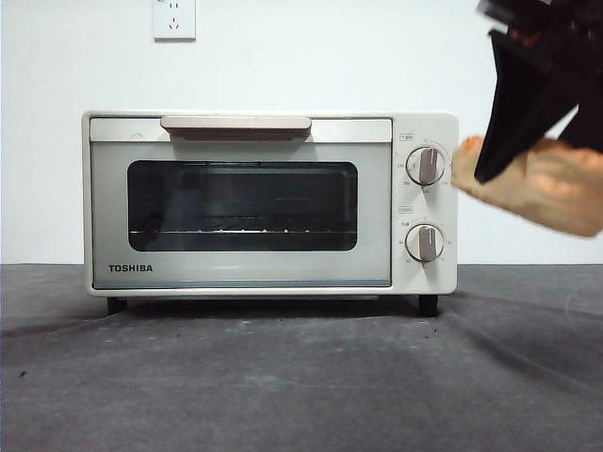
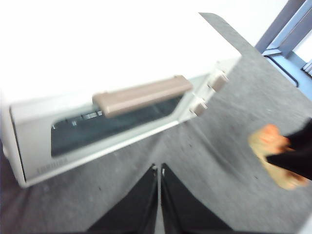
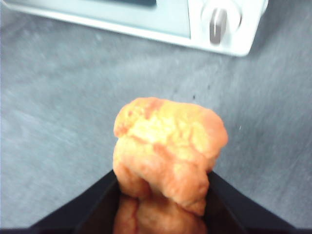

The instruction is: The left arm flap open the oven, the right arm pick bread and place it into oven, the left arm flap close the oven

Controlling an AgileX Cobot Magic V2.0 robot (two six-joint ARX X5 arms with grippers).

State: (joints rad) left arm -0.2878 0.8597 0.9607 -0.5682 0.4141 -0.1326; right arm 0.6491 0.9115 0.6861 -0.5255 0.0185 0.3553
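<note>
White wall (image 1: 330, 56), wall socket (image 1: 174, 19), grey tabletop (image 1: 283, 377).

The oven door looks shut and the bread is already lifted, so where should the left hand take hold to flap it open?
Grip the beige bar handle along the door's top edge on the TOSHIBA oven. It sticks out from the door, so the left hand, now shut, likely needs to open, come from the front and above, hook its middle, and pull outward and down. The right hand holds the bread beside the knobs.
</note>
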